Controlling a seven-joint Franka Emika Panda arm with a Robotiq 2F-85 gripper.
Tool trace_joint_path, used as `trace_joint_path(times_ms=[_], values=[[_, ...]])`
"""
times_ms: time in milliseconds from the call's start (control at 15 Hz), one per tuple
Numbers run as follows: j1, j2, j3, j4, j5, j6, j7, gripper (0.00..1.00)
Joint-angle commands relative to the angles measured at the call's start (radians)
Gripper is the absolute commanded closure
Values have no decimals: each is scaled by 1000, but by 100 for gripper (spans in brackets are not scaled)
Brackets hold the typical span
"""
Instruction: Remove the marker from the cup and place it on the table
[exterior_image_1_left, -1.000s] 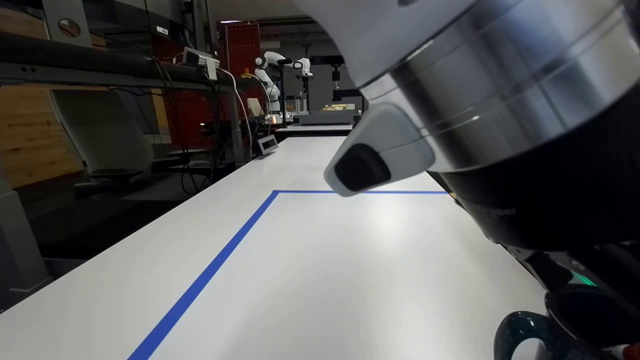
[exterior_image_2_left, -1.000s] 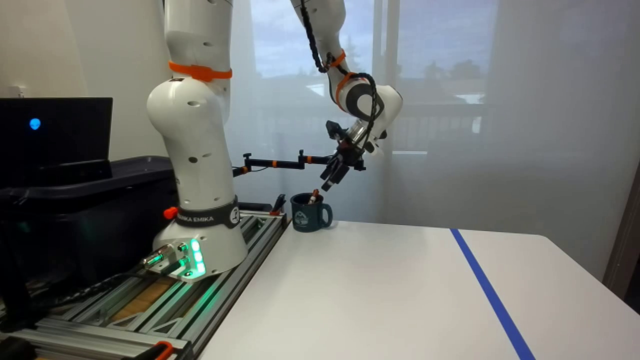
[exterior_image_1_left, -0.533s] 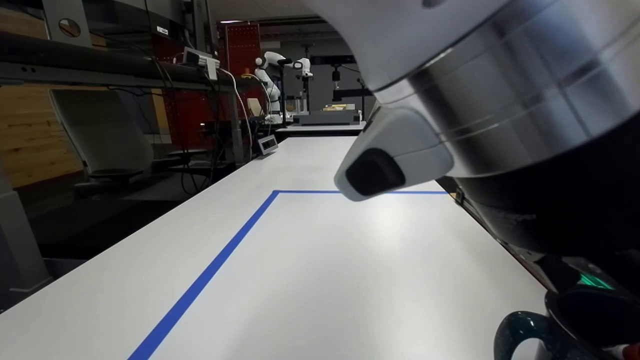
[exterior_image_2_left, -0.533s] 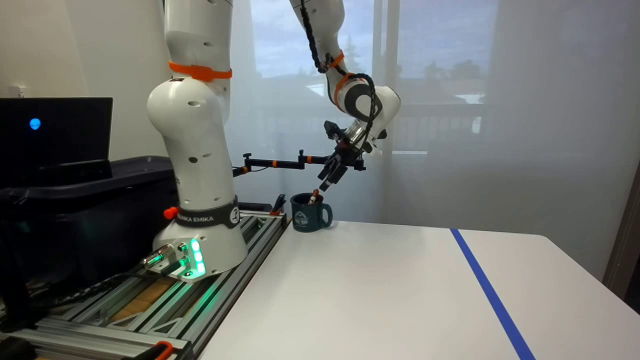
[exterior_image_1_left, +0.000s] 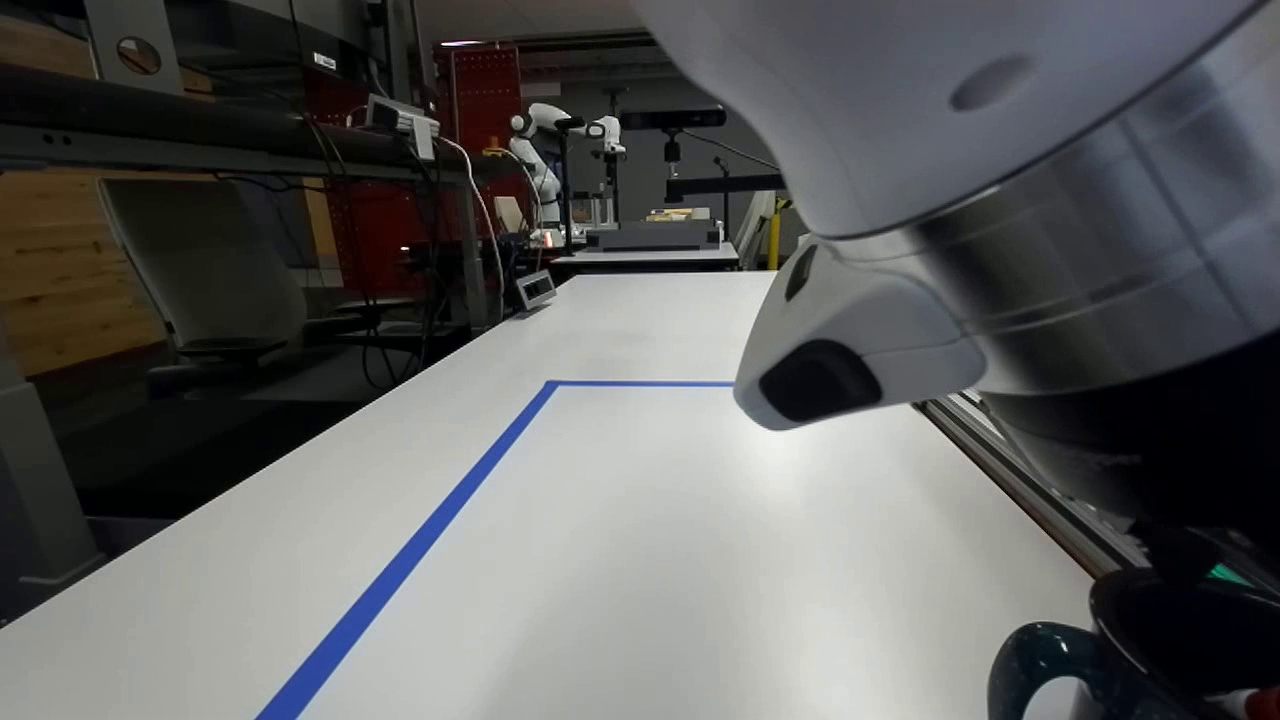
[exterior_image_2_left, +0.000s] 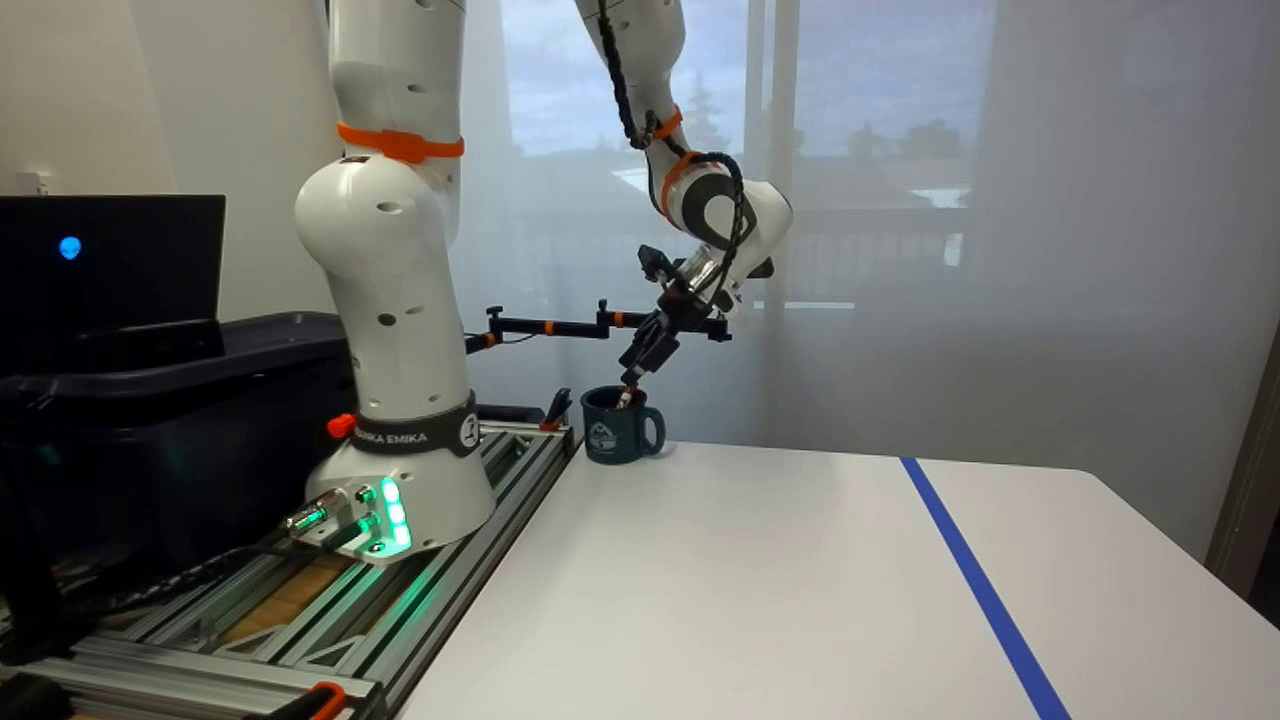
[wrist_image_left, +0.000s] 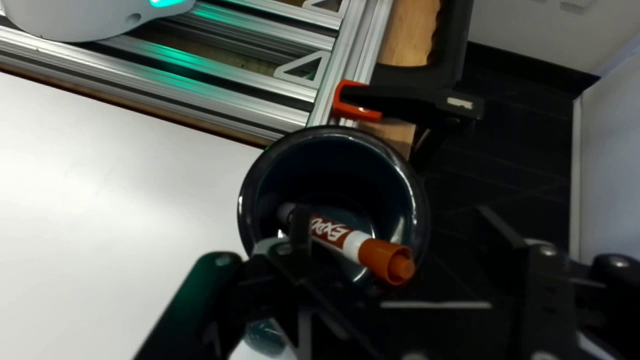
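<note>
The dark teal cup (exterior_image_2_left: 608, 436) stands upright at the table's edge by the robot base; it also shows in an exterior view (exterior_image_1_left: 1120, 655) and the wrist view (wrist_image_left: 330, 162). The marker (wrist_image_left: 352, 242), white and brown with an orange-brown cap, leans inside it, cap end up at the rim. It shows in both exterior views (exterior_image_2_left: 625, 398) (exterior_image_1_left: 1258, 703). My gripper (wrist_image_left: 395, 220) is open, tilted above the cup. In the wrist view one finger overlaps the marker's body and the other is right of the cup. In an exterior view the fingertips (exterior_image_2_left: 630, 379) are at the cap; contact is unclear.
The white table (exterior_image_2_left: 800, 580) carries a blue tape line (exterior_image_2_left: 985, 590). A black and orange clamp (wrist_image_left: 415, 102) and the metal base frame (wrist_image_left: 210, 85) lie just beyond the cup. A black camera arm (exterior_image_2_left: 550, 328) extends behind the cup.
My gripper has moved down and toward the cup, bringing its fingertips to the marker's cap in an exterior view. The cup and marker have not moved.
</note>
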Motion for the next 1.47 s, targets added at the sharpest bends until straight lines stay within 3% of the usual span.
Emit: trace_joint_path(times_ms=[0, 133, 200, 267, 333, 400, 600, 1400], values=[[7, -37, 0, -20, -20, -23, 25, 44], [7, -39, 0, -22, -29, -26, 31, 43], [8, -41, 0, -22, -34, -27, 36, 34], [9, -41, -1, -20, -44, -32, 50, 33], [10, -41, -2, -18, -51, -30, 61, 25], [11, -40, -2, -16, -58, -31, 77, 31], [12, -30, -2, -8, -70, -21, 97, 38], [20, -2, 1, 37, -84, -16, 124, 37]])
